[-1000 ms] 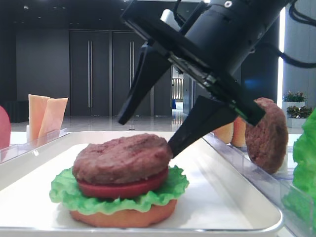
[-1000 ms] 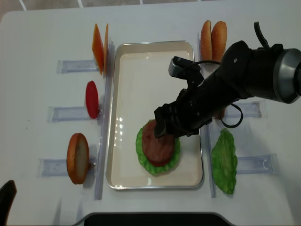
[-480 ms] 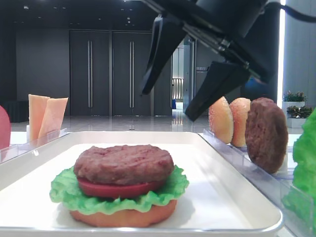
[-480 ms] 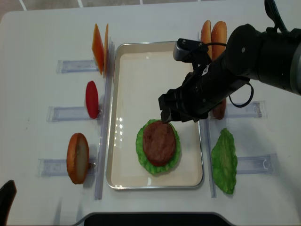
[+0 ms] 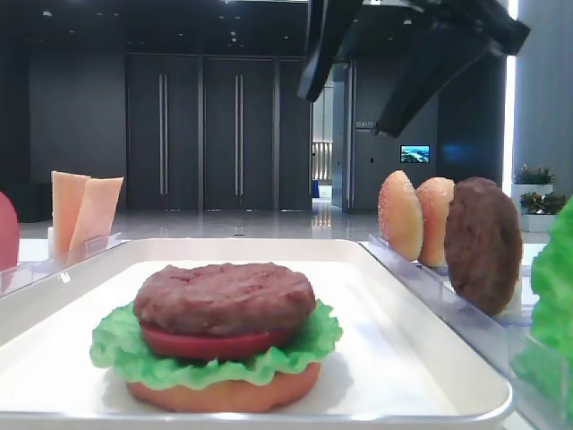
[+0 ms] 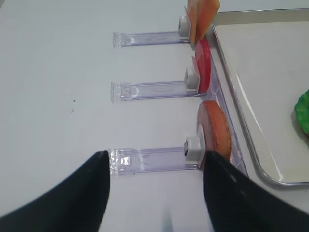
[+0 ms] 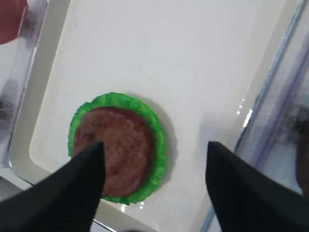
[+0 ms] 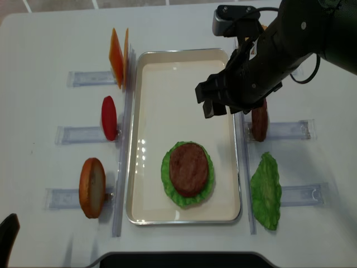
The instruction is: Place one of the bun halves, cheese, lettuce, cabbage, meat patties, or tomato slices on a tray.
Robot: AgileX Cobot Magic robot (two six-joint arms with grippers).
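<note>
On the white tray (image 8: pixel 146 100) lies a stack: an orange bun base (image 5: pixel 224 394), lettuce (image 5: pixel 116 349), a tomato slice (image 5: pixel 215 343) and on top a meat patty (image 8: pixel 189 168). My right gripper (image 8: pixel 215 103) hangs open and empty high above the tray, behind the stack. In the right wrist view its left tip overlaps the patty (image 7: pixel 113 150) from far above, the right one bare tray. My left gripper (image 6: pixel 155 157) is open over bare table, next to a bun half (image 6: pixel 215 135) standing on edge in its holder.
Clear holders flank the tray. On the left stand cheese slices (image 8: pixel 117 50), a tomato slice (image 8: pixel 109 117) and the bun half (image 8: pixel 92 187). On the right stand two buns (image 5: pixel 416 219), a second patty (image 8: pixel 259 120) and a lettuce leaf (image 8: pixel 265 192).
My right gripper has lifted away from the patty and moved toward the tray's far end, still open. The patty has settled flat on the stack. The left arm has not moved.
</note>
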